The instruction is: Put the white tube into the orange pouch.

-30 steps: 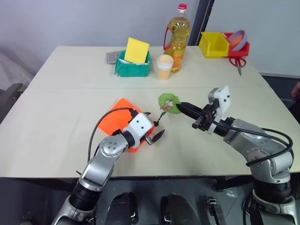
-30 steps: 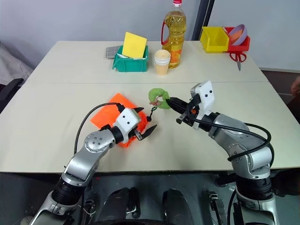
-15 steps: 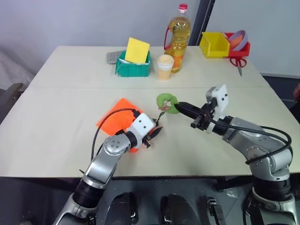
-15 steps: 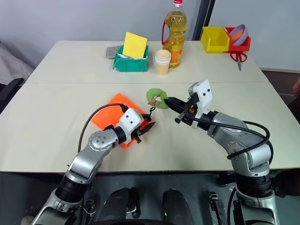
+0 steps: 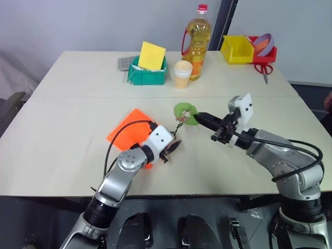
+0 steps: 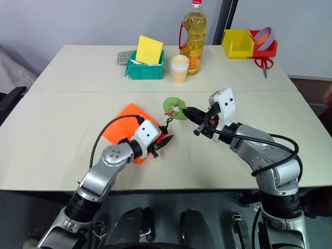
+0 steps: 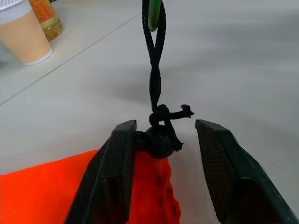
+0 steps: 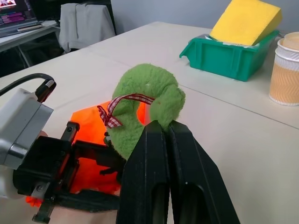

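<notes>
1. Pale bench (image 5: 62, 129) carries the orange pouch (image 5: 127, 135) near its front, and behind it stand a green bin (image 5: 147, 74), a paper cup (image 5: 182, 74) and an oil bottle (image 5: 197, 41).
2. Compared with one second earlier, the left gripper (image 7: 161, 140) has narrowed a lot around the cord stopper of the orange pouch; its fingers (image 7: 117, 177) now stand close on both sides of the black cord knot (image 7: 163, 133), one touching the fabric, the other with a small gap.
3. I judge that the left gripper is taking hold of the pouch's cord stopper, so the pouch is being prepared for opening.
4. The right gripper (image 8: 166, 135) is fully closed on the green fuzzy ring (image 8: 142, 109) at the cord end, and it has not moved.
5. I cannot find the white tube on the bench, so it is not clear where it lies.
</notes>
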You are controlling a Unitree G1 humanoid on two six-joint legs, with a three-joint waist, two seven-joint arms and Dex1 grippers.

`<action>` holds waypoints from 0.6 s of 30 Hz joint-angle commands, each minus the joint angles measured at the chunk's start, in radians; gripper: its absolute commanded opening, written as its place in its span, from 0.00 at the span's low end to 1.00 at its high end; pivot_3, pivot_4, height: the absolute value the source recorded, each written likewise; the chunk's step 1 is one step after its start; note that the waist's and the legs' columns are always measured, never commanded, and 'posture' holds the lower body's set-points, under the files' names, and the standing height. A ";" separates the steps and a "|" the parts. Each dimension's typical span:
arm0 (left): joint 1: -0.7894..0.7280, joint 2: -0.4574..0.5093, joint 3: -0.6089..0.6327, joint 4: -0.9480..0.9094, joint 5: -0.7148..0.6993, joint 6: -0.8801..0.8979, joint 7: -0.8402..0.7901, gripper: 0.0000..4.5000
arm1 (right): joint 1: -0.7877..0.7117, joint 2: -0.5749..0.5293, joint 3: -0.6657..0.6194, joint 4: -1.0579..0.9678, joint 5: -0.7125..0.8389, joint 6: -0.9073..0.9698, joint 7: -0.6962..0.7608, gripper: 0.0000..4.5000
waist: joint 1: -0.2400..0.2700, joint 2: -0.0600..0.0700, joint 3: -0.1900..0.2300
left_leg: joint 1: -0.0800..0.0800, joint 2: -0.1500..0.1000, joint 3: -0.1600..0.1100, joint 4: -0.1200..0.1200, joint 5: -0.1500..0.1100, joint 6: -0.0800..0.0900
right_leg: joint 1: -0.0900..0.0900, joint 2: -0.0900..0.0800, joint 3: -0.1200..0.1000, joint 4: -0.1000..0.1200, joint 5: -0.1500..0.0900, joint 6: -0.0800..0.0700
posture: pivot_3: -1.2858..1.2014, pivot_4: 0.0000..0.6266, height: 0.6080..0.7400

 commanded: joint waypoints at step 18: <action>0.139 0.340 0.090 -0.107 -0.153 -0.025 -0.310 0.05 | -0.084 -0.002 -0.078 0.206 -0.173 -0.116 -0.177 0.00 | -0.007 0.001 0.000 | 0.000 0.000 0.000 -0.001 0.000 -0.001 | -0.001 0.000 0.000 0.000 -0.001 -0.001 | 0.52 0.24 1.00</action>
